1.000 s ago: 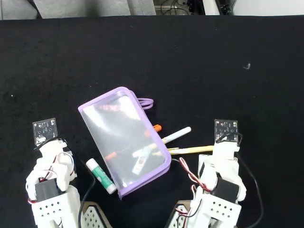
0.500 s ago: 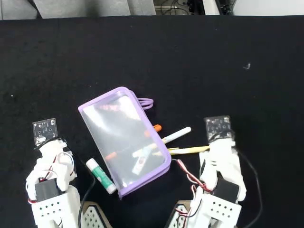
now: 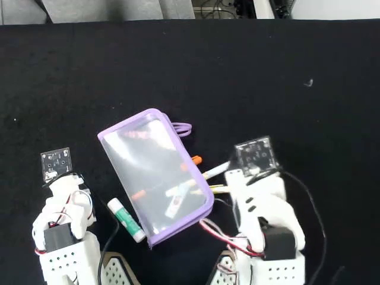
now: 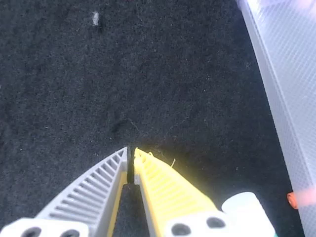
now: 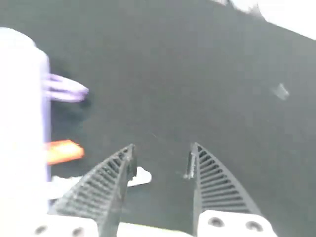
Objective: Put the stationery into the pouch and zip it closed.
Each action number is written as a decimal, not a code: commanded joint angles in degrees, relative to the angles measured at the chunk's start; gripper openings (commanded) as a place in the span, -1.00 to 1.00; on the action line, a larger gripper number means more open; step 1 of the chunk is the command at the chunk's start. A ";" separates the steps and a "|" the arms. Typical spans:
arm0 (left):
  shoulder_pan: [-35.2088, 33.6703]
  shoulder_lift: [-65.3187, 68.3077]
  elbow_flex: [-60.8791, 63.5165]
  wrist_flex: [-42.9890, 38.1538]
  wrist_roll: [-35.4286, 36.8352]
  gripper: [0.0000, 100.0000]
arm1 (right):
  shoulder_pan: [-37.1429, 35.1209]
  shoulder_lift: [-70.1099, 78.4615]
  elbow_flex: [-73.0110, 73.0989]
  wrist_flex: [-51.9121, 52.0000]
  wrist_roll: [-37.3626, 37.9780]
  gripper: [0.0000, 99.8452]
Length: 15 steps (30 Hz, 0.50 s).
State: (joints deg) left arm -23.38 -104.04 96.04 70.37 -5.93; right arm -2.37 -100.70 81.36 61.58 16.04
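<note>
Here, right hand point(image 5: 163, 148) part open, empty, over white pen point(image 5: 140, 176), left hand point(image 4: 132, 150) pinched closed, empty.

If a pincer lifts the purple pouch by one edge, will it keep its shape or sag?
It would probably sag: the pouch looks like a thin clear panel with soft purple trim. Its glossy face may also be slippery. The white pen and orange marker poke out from under it, so tilting it would not spill them.
</note>
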 commanded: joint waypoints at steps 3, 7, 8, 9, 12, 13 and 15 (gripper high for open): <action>-0.40 -0.18 1.36 0.26 0.18 -0.94 | -10.11 22.29 -16.75 -3.78 -5.98 -0.65; -0.40 -0.18 1.36 0.26 0.18 -0.94 | -11.08 39.34 -27.65 -3.87 -8.26 -0.65; -0.40 -0.18 1.36 0.26 0.18 -0.94 | -11.43 43.12 -29.93 -3.87 -8.18 -0.65; -0.40 -0.18 1.36 0.26 0.18 -0.94 | -11.60 46.90 -32.22 -3.96 -8.18 -0.65; -0.40 -0.18 1.36 0.26 0.18 -0.94 | -11.96 57.27 -37.67 -5.63 -8.18 -0.65; -0.48 -0.18 1.36 0.26 0.18 -0.94 | -11.78 60.53 -38.90 -6.77 -8.18 -0.65; -0.48 -0.18 1.36 0.26 0.18 -0.94 | -11.69 66.77 -40.84 -9.41 -7.91 -0.65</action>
State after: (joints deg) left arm -23.38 -104.04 96.04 70.37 -5.93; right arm -13.45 -45.85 47.43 56.75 8.04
